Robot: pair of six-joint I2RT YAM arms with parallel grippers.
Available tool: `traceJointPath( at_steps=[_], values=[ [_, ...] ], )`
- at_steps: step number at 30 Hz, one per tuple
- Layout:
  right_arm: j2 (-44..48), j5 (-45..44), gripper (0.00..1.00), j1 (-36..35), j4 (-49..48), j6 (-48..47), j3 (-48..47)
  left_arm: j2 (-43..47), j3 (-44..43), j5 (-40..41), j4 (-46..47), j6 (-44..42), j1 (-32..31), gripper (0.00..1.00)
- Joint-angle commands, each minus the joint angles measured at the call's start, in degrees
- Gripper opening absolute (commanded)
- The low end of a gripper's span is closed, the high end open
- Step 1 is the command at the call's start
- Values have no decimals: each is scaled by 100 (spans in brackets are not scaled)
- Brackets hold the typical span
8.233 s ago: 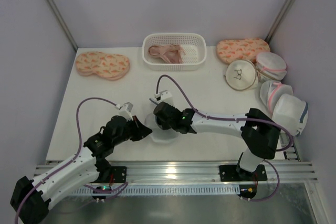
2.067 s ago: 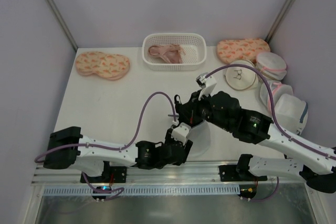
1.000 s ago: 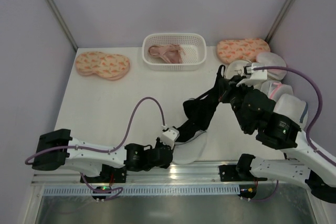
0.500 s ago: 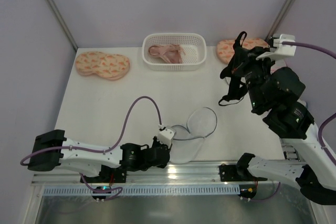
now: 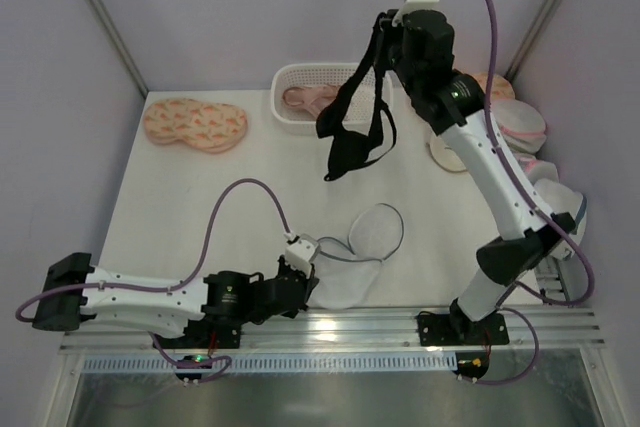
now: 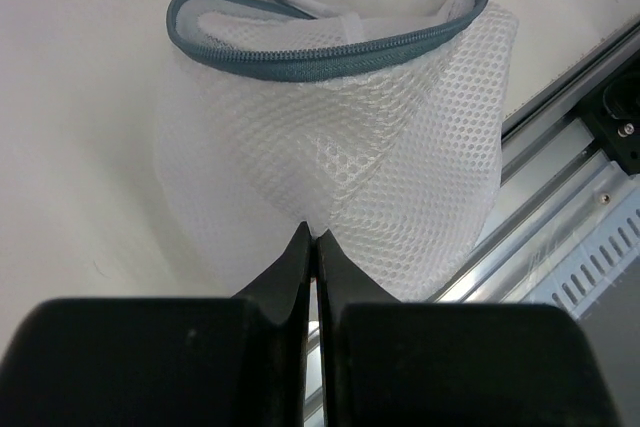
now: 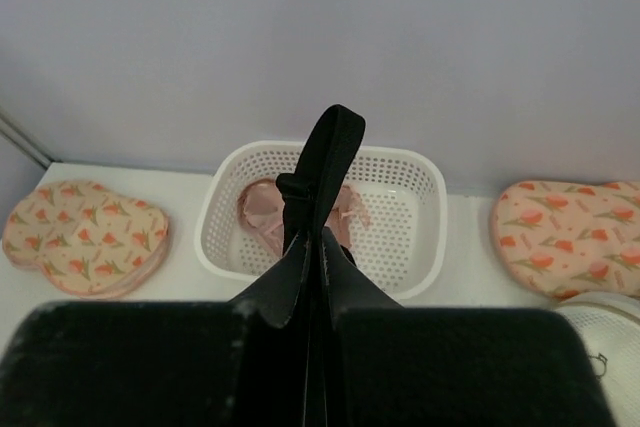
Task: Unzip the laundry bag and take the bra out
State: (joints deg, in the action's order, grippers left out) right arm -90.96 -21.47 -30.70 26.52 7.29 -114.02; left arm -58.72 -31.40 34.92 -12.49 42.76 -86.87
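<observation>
The laundry bag [image 5: 352, 272] of white mesh lies unzipped near the table's front edge, its grey zip rim [image 6: 330, 47] gaping and its round lid [image 5: 377, 228] flipped back. My left gripper [image 5: 303, 280] is shut on a fold of the bag's mesh [image 6: 390, 157], pinching it at the near side. High over the back of the table my right gripper [image 5: 383, 27] is shut on a strap of the black bra [image 5: 352, 137], which dangles free in the air in front of the white basket. In the right wrist view the strap [image 7: 325, 162] loops up from between the fingers.
A white basket [image 5: 381, 80] with a pale pink bra [image 5: 312, 99] stands at the back. Orange patterned pads lie at the back left [image 5: 194, 123] and back right [image 5: 489, 85]. Other mesh bags [image 5: 550, 202] crowd the right edge. A metal rail [image 5: 330, 327] runs along the front.
The right arm has swung up and to the left toward the back, carrying the black bra from the right side to above the basket. The left gripper has pulled the bag slightly to the left.
</observation>
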Motion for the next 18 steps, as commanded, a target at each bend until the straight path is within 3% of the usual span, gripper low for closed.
traceJointPath(
  at_steps=[1,7,18],
  values=[
    [-693,836,4,230,265,62,-883,351,37,261,-121,-110,-14,0],
    [-2372,1452,4,521,416,281,-2474,756,-24,279,-333,-172,-5,0],
    [-3384,2059,3,1074,-1368,484,-2449,1249,90,191,-360,30,-5,0]
  ],
)
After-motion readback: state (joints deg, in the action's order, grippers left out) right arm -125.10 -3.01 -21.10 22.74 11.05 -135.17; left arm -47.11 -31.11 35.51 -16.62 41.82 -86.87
